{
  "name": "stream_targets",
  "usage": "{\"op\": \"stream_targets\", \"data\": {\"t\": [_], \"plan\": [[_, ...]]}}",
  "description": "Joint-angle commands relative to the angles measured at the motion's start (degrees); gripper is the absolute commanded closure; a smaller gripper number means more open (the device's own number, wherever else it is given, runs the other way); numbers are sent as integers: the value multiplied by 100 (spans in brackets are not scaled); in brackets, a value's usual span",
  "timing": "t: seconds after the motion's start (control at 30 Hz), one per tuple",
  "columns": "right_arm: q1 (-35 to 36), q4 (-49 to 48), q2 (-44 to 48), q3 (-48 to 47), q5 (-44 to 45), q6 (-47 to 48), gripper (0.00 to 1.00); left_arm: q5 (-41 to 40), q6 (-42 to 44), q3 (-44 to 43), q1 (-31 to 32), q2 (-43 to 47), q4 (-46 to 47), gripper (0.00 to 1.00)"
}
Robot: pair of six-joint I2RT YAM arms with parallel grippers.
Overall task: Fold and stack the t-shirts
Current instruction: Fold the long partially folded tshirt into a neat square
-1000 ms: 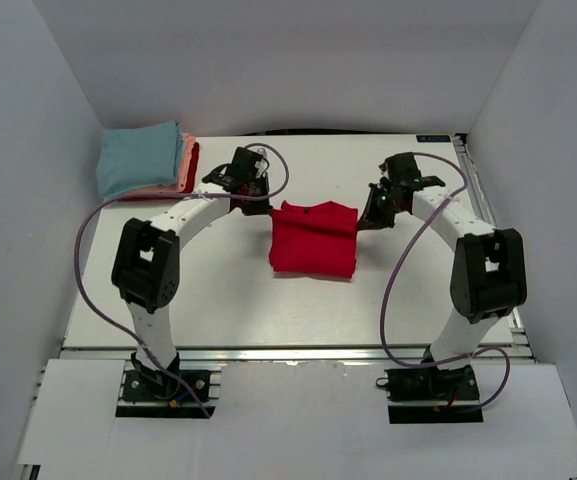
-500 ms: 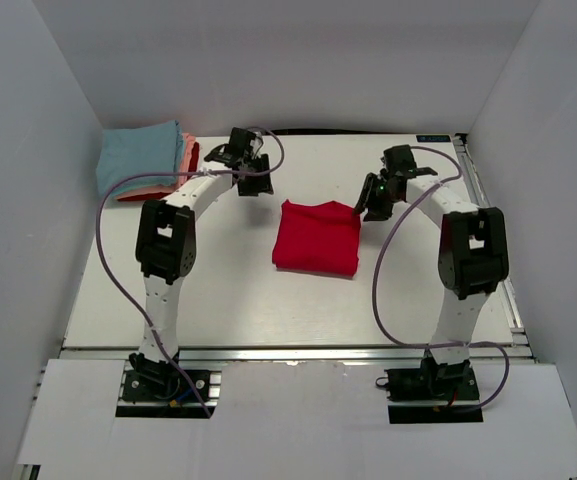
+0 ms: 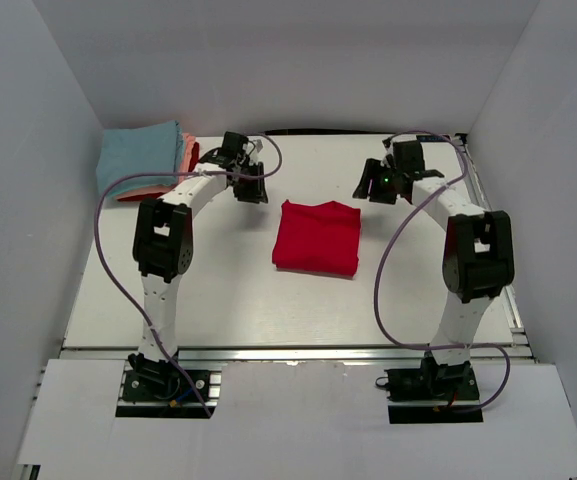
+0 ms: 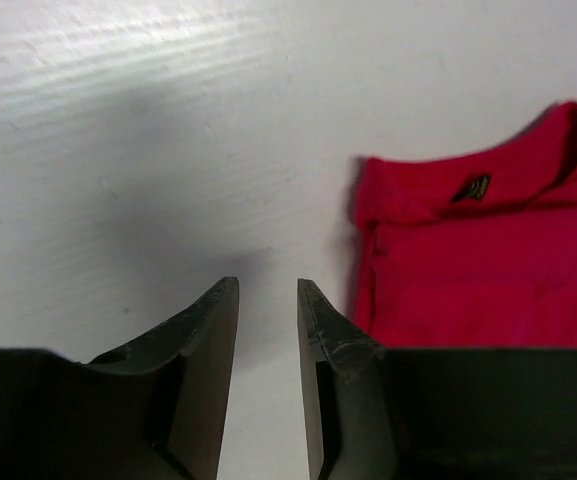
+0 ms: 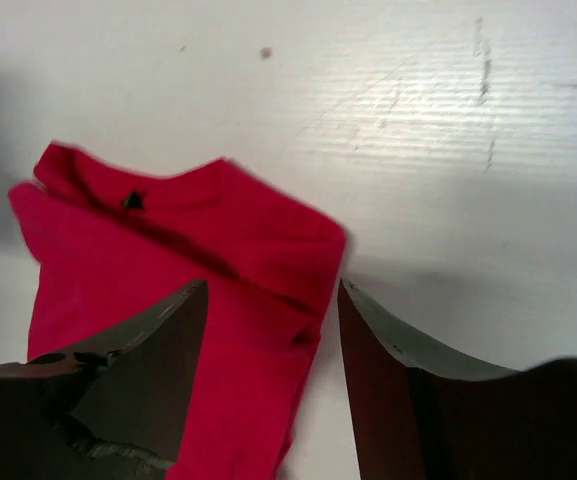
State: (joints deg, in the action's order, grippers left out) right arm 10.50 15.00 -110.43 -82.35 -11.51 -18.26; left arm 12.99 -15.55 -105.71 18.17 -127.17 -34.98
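One folded shirt [image 3: 316, 237] lies flat in the middle of the table [image 3: 218, 300], roughly centred between the two arms. The stack of folded shirts [image 3: 146, 160] sits in the far-left corner, well apart from it. It looks like three layers, but the overhead view is too coarse to be sure. The left tool [image 3: 251, 190] is behind and left of the single shirt, between it and the stack, over bare table. The right tool [image 3: 370, 190] is behind and right of it, near its far-right corner.
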Motion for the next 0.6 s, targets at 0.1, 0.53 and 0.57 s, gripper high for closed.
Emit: {"op": "stream_targets", "data": {"t": [0.1,0.53,0.57], "plan": [[-75,-911,409,868,-1116,902,45,958,150,515,-42,509,552,55],[-75,-1281,347,1265,-1187,1158,46,1136,-475,1175,-42,799,2048,46],[-75,-1272,347,1274,-1187,1149,46,1066,-466,1219,-42,826,2065,46]]}}
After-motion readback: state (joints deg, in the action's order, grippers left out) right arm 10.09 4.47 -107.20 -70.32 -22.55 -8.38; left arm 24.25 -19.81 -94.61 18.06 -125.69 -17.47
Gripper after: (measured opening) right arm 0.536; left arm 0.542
